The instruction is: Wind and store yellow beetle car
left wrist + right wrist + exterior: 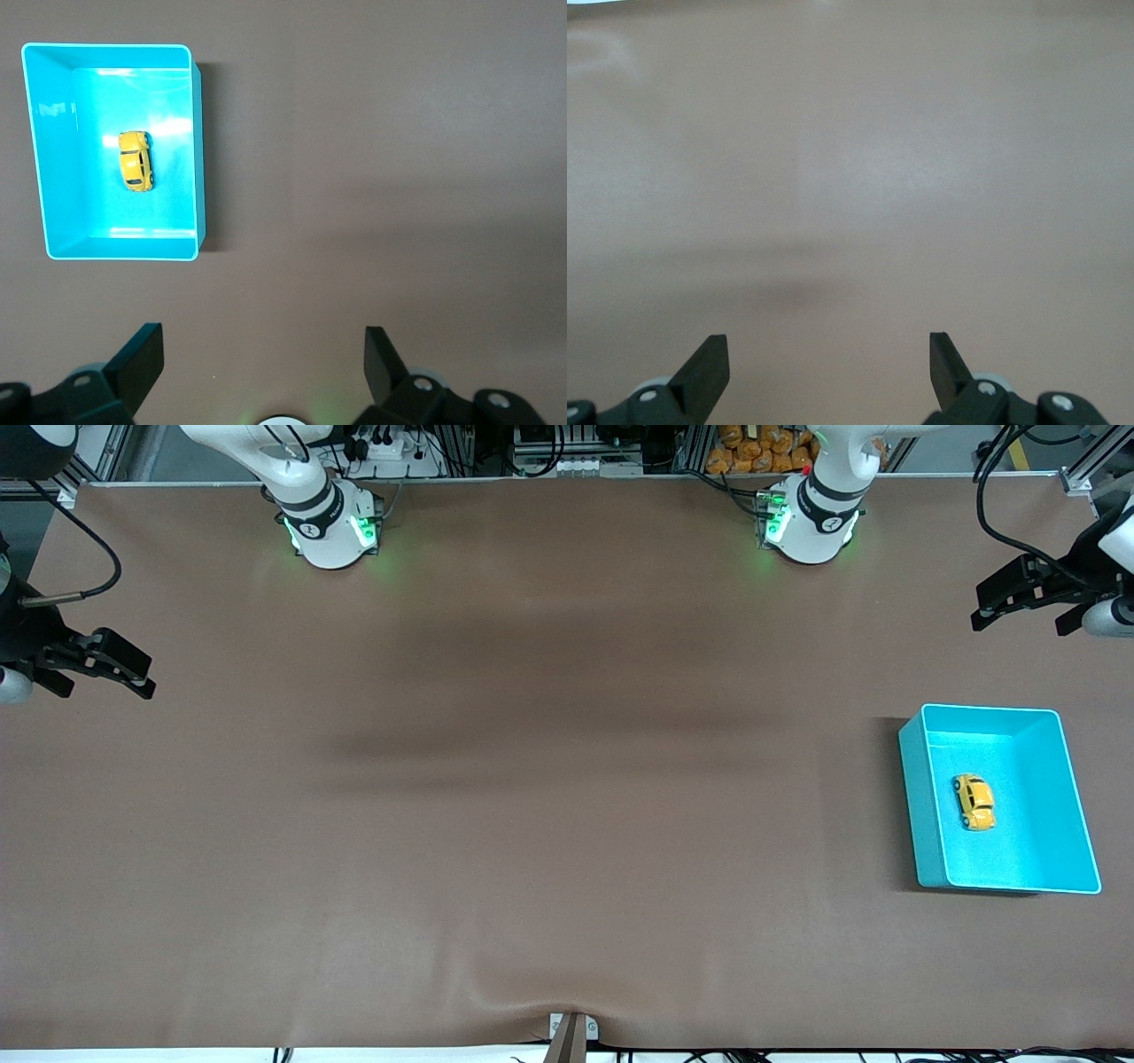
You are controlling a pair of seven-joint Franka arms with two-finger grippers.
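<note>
The yellow beetle car (974, 802) lies on its wheels on the floor of the turquoise bin (921, 815), clear of the walls. The bin stands on the table (532, 824) toward my left arm's end. My left gripper (997, 605) hangs over the table at that end, jaws released and empty. My right gripper (133, 675) hangs over the right arm's end, jaws likewise released and empty.

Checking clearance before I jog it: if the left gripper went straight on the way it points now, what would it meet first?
Probably bare table. The open left gripper points at brown surface beside the turquoise bin, which holds the yellow beetle car; the bin sits off that line, though depth is unclear.
</note>
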